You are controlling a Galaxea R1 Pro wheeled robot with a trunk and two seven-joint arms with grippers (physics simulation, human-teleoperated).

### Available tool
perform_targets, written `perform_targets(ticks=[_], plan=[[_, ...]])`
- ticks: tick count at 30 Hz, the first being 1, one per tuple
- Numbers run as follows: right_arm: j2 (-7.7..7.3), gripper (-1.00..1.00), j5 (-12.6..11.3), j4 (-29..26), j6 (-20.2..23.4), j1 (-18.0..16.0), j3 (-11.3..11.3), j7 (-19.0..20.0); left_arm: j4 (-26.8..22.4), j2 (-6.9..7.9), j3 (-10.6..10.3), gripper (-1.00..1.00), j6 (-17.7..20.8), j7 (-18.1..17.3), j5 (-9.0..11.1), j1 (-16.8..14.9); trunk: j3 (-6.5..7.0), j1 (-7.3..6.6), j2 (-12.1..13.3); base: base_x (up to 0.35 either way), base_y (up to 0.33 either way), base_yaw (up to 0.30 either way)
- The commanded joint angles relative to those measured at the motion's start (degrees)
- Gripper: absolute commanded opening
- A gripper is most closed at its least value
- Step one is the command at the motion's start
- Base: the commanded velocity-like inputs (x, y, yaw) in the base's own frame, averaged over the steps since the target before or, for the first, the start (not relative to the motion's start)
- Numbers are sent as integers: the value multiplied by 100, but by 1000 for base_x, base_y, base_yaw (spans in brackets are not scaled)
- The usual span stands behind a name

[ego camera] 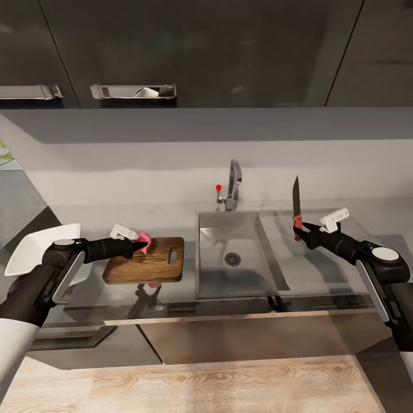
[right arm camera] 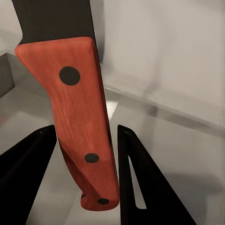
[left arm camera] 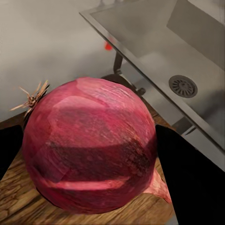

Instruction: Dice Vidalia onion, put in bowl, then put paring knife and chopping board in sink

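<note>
Left gripper (ego camera: pixel 139 248) pinches the red onion (left arm camera: pixel 89 147) over the chopping board (ego camera: pixel 146 261) at lower left of the head view, right gripper (ego camera: pixel 299 228) clamps the paring knife (ego camera: pixel 296 209) upright at right of the sink (ego camera: pixel 232 252), bowl (ego camera: pixel 34 249) far left on the bench (ego camera: pixel 321 269).

One onion (ego camera: pixel 144 241), one chopping board (ego camera: pixel 150 263), one knife (ego camera: pixel 296 209), one white bowl (ego camera: pixel 35 248), one sink (ego camera: pixel 235 255), one tap (ego camera: pixel 232 184), two cabinet handles (ego camera: pixel 133 91), two tools (ego camera: pixel 137 246)
</note>
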Motion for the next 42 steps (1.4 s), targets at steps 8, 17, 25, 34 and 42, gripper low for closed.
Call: perform_targets(ticks=[8,17,25,34,42], plan=[[-2,-100,-28,-6,44,-7,-3,9,-11,121,-10,-100,43,-9,34,-6,-41,3,-12,0,0,0],[-2,-100,-28,-6,44,-4,-4,9,-11,282,-17,-100,43,-10,34,-6,-83,3,-12,0,0,0],[-2,-100,-28,-6,51,-7,-1,9,-11,336,-18,-100,161,-10,34,-6,-115,3,-12,0,0,0],[-2,-100,-28,-6,47,-6,-1,9,-14,334,-19,-100,243,-10,35,-6,-165,3,-12,0,0,0],[-2,-100,-28,-6,44,-6,-1,9,-18,334,-17,-100,245,-10,33,-6,-209,3,-12,0,0,0]])
